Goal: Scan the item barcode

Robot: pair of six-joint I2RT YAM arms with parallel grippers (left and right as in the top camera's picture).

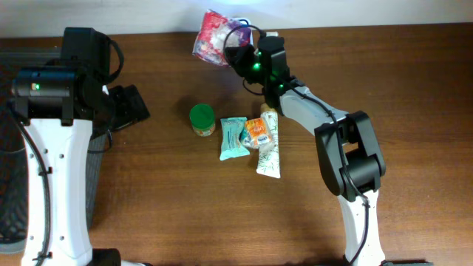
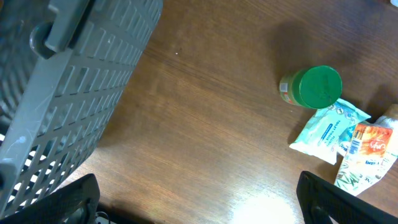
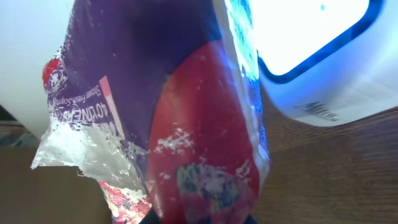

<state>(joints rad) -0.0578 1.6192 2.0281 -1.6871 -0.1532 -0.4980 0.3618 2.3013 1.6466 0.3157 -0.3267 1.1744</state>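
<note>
The right gripper [image 1: 235,50] is pressed together on a crinkled plastic packet in red, purple and white [image 1: 213,33], pinching it by its lower end. It holds the packet raised at the far edge of the brown wooden table [image 1: 414,74]. In the right wrist view the packet fills most of the frame, with white printing running down its purple side. Its edge lies across the white scanner with a glowing, blue-rimmed window [image 3: 348,87]. The two are just beside each other (whether they touch cannot be told). Only a dark sliver of the gripper shows beneath the packet in that view.

The left gripper [image 1: 129,103] hangs over the left part of the table with its jaws spread wide and nothing between them. Its black fingers [image 2: 68,199] sit at the two bottom corners of the left wrist view. A grey slatted plastic basket [image 2: 68,93] lies to its left.

Near the middle of the table four other items are clustered, well apart from the held packet:
- A small jar with a green round lid [image 1: 202,118] stands at the left of the group.
- A mint-green flat sachet [image 1: 233,138] lies just beside the jar.
- A small orange packet [image 1: 256,133] rests partly on the sachet.
- It also rests on a white tube printed with green leaves [image 1: 268,151], which points toward the near edge.
</note>
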